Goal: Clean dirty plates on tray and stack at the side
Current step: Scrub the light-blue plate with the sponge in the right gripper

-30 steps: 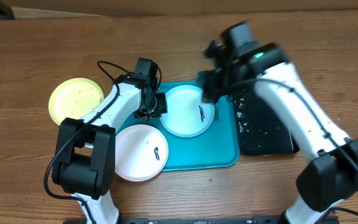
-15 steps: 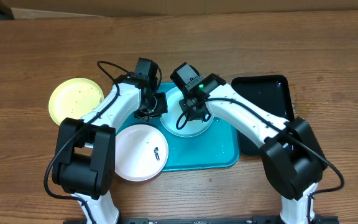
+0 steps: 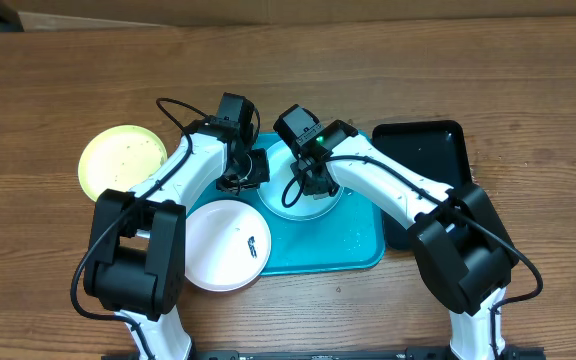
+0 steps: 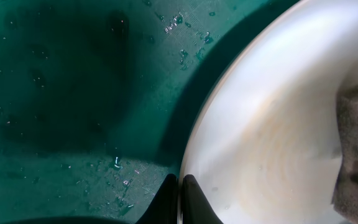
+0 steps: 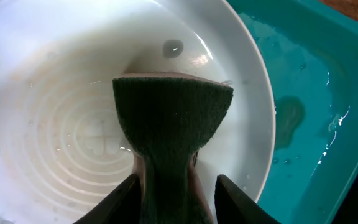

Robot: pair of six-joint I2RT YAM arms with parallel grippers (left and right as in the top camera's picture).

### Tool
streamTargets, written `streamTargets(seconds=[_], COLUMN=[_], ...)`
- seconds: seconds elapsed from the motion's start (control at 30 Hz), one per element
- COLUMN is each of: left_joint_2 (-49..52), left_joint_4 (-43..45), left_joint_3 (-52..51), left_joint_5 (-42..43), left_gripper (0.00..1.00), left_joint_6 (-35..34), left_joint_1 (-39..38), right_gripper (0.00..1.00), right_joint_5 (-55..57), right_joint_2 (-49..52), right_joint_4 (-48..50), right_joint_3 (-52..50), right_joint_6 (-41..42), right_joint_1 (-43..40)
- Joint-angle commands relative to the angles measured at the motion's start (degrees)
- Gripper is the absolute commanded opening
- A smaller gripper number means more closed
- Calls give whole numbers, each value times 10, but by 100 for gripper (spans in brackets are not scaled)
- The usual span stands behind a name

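1. Table [image 3: 528, 80]: brown wood grain, carries everything listed.

2. Yellow plate [image 3: 121, 160]: far left, flat on the table, well apart from the tray.

3. White plate [image 3: 218, 250]: near left, lying across the tray's near left rim, partly over the table. One dark smear [image 3: 252, 243] on its right side.

4. Left pincer [image 3: 251, 170]: over the tray's left part. In the left wrist view its fingertips [image 4: 168, 198] are clenched on the left rim of the blue plate [image 4: 272, 124].

5. Tray [image 3: 360, 240]: turquoise, centre of the table. Wet, with droplets on its floor [image 4: 73, 93].

6. Blue plate [image 3: 288, 200]: very pale, lying in the far half of the tray between the two pincers. Ringed base. Small dark smear [image 5: 173, 46] near its far rim.

7. Right pincer [image 3: 311, 182]: above the blue plate, pointing down. Released: in the right wrist view its fingers [image 5: 235, 194] stand apart, with a gap showing between the right-hand one and the sponge.

8. Sponge [image 5: 169, 118]: dark green, between the right pincer's fingers, its end resting on the inside of the blue plate.

9. Black tray [image 3: 423, 165]: glossy, just beside the tray's right rim, partly covered by the right arm.
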Motion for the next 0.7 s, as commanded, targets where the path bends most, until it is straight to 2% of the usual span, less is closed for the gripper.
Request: streamTargets(seconds=[0.0, 0.17, 0.23, 0.3, 0.33, 0.5, 0.67], left_joint_2=[7, 7, 7, 7, 7, 7, 7], left_joint_4=[0, 0, 0, 0, 0, 0, 1], left_joint_3=[7, 7, 7, 7, 7, 7, 7], left_joint_5=[3, 3, 3, 3, 3, 3, 3], left_gripper=[5, 5, 5, 5, 5, 4, 4], left_joint_6=[-2, -2, -2, -2, -2, -2, -2], left_joint_1=[-2, -2, -2, -2, -2, -2, -2], right_gripper=[43, 48, 45, 11, 4, 4, 4], right_joint_5=[6, 6, 6, 9, 13, 6, -108], right_joint_2=[5, 5, 5, 5, 4, 3, 4], right_joint_4=[5, 24, 35, 37, 38, 26, 0], right_joint_3=[-5, -28, -38, -39, -39, -33, -33], right_joint_6=[4, 4, 4, 4, 4, 30, 30], right_joint_1=[-2, -2, -2, -2, -2, -16, -54])
